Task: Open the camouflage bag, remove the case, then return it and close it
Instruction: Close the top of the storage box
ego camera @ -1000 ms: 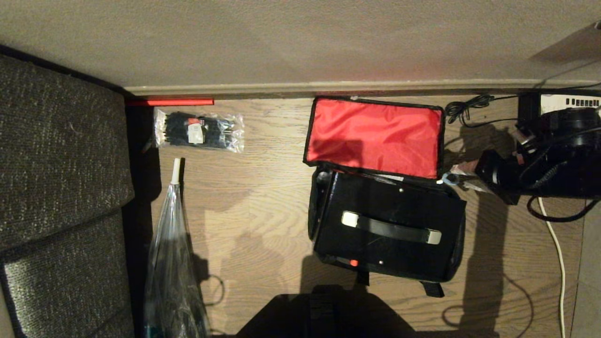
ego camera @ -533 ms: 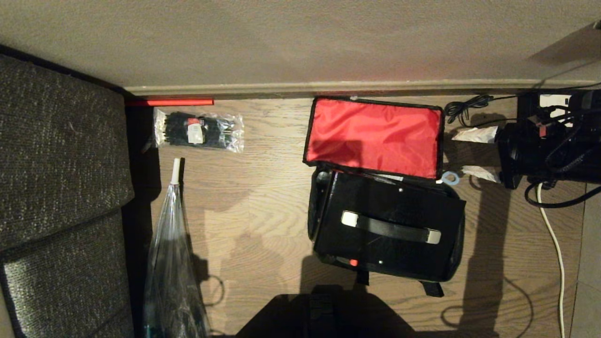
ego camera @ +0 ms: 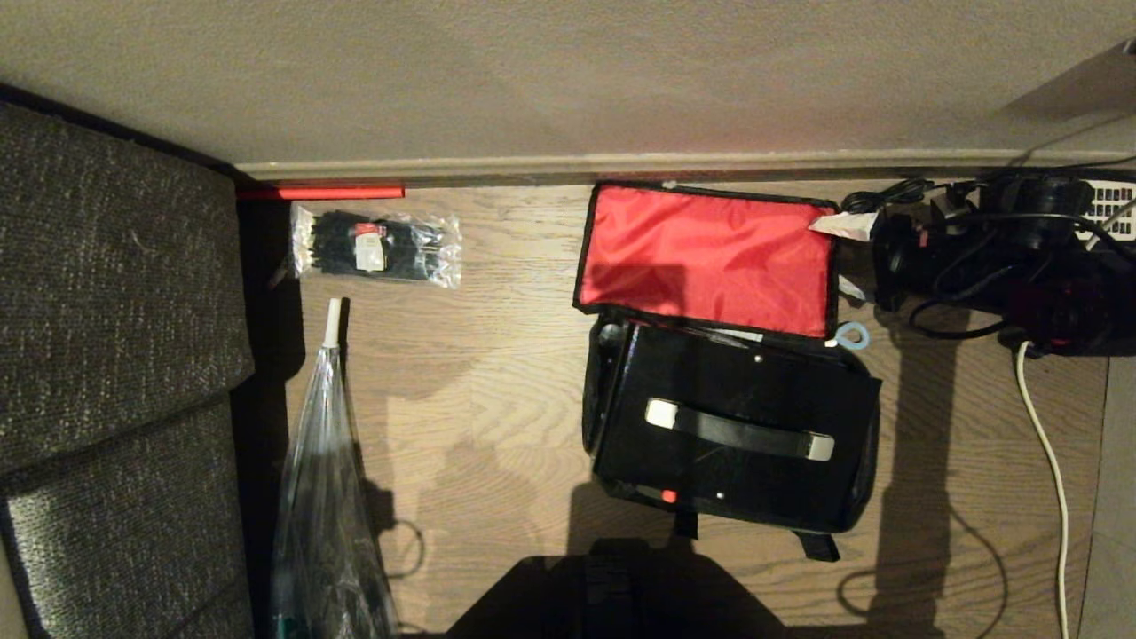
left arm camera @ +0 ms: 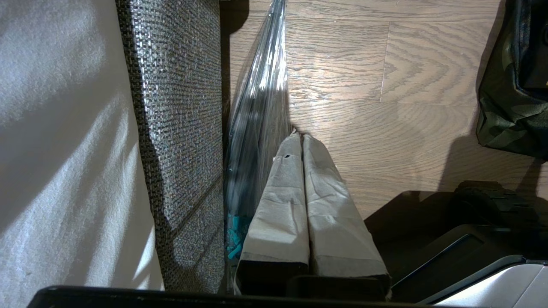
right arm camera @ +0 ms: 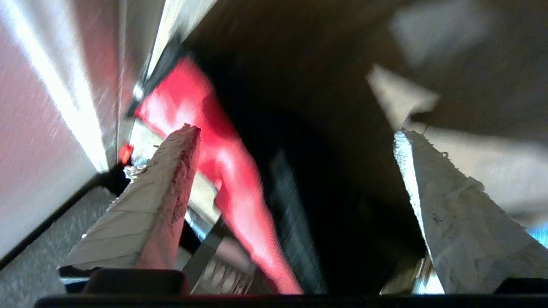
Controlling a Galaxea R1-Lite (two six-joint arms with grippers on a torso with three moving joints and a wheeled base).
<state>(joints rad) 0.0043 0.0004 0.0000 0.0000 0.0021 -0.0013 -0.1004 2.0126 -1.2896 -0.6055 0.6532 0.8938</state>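
Note:
The camouflage bag (left arm camera: 509, 107) lies open on the wooden floor, its lid laid back toward the wall with the red lining (ego camera: 706, 257) facing up. The black case (ego camera: 737, 435) sits in the bag and fills it, its strap handle on top. A blue ring pull (ego camera: 852, 335) hangs at the bag's back right corner. My right gripper (ego camera: 845, 257) is open at the lid's right edge, one fingertip near the lid's far corner. In the right wrist view the right gripper (right arm camera: 294, 131) has its fingers wide apart, with the red lining (right arm camera: 239, 192) and dark case between them, nothing held. My left gripper (left arm camera: 299, 141) hangs shut beside a sofa.
A clear packet of black ties (ego camera: 377, 247) lies near the wall at left. A long clear plastic bag (ego camera: 328, 479) lies beside the grey sofa (ego camera: 106, 355). A white slotted object (ego camera: 1109, 200) and a white cable (ego camera: 1052, 461) are at the right.
My right gripper has moved from the blue ring pull toward the wall, along the lid's right edge, and its fingers have spread wide. The bag and case have not moved.

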